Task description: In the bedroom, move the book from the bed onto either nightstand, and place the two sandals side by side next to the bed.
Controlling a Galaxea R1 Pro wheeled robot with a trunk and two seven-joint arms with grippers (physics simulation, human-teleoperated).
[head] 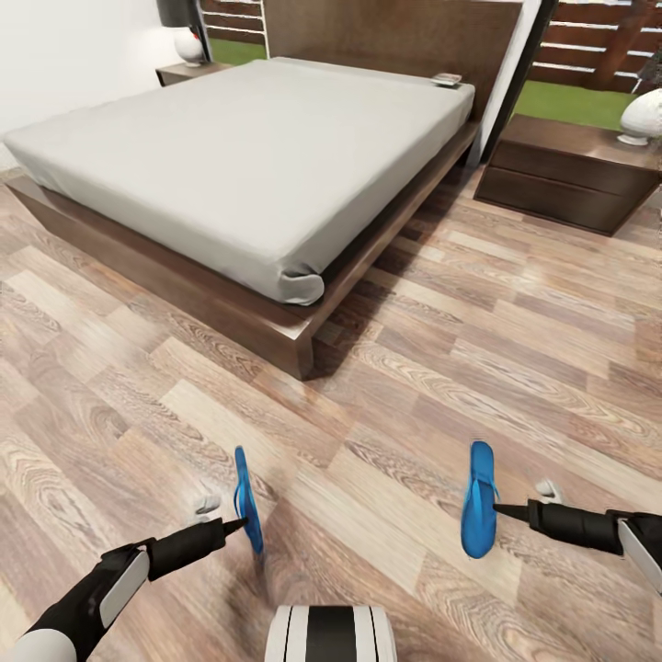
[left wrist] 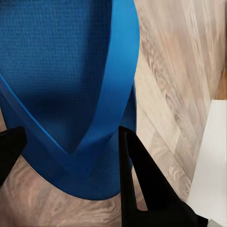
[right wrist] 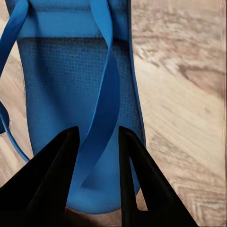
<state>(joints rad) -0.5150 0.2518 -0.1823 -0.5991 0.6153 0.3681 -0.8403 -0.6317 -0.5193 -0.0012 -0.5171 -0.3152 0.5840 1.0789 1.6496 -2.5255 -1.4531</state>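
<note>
I read: left gripper [head: 241, 525] jaws clamped on left sandal [head: 246, 498] | right gripper [head: 501, 508] jaws clamped on right sandal [head: 479, 497], both above floor [head: 386, 386] | book [head: 447, 79] on bed [head: 248, 156] by headboard, nightstand [head: 565, 170] near.

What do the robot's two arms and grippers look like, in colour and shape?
Both arms are black with white panels near the wrist. The left gripper and right gripper are matte black, narrowing to pointed tips. In the wrist views the fingers look like black wedges, the right-hand one with a long slot through it. No cables or markings are visible.
</note>
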